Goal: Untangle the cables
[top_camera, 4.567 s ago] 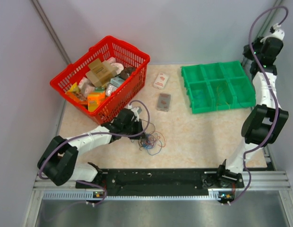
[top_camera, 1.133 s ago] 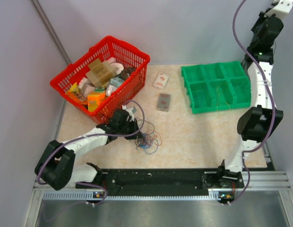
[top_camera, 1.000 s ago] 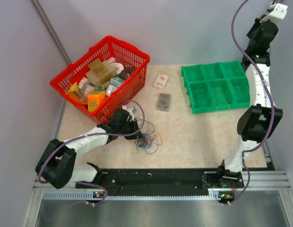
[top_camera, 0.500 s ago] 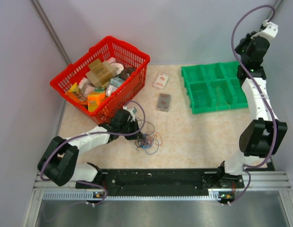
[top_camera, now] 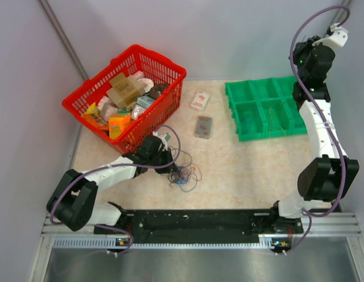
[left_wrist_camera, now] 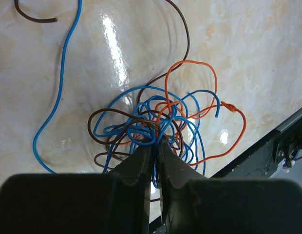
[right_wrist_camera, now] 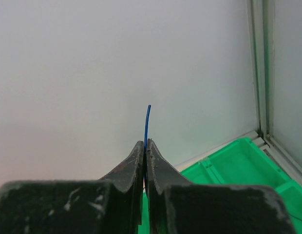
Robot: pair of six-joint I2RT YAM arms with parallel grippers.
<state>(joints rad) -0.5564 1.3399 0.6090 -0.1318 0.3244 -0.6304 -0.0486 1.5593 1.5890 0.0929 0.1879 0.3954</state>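
Observation:
The cables (top_camera: 185, 175) lie as a tangle of blue, brown and orange wires (left_wrist_camera: 156, 122) on the table, left of centre. My left gripper (top_camera: 170, 166) sits low at the tangle's left edge. In the left wrist view its jaws (left_wrist_camera: 155, 145) are pinched on strands at the knot's near side. My right gripper (top_camera: 300, 59) is raised high over the back right corner. It is shut on a single thin blue cable (right_wrist_camera: 147, 122) whose end sticks up past the fingertips (right_wrist_camera: 145, 142).
A green compartment tray (top_camera: 232, 88) stands at the back right, below the right gripper, and shows in the right wrist view (right_wrist_camera: 238, 161). A red basket (top_camera: 164, 59) full of packets stands at the back left. A white box (top_camera: 199, 100) and a dark device (top_camera: 203, 126) lie between them.
The right arm has risen higher at the back right corner, over the green tray. The left gripper has stayed at the tangle.

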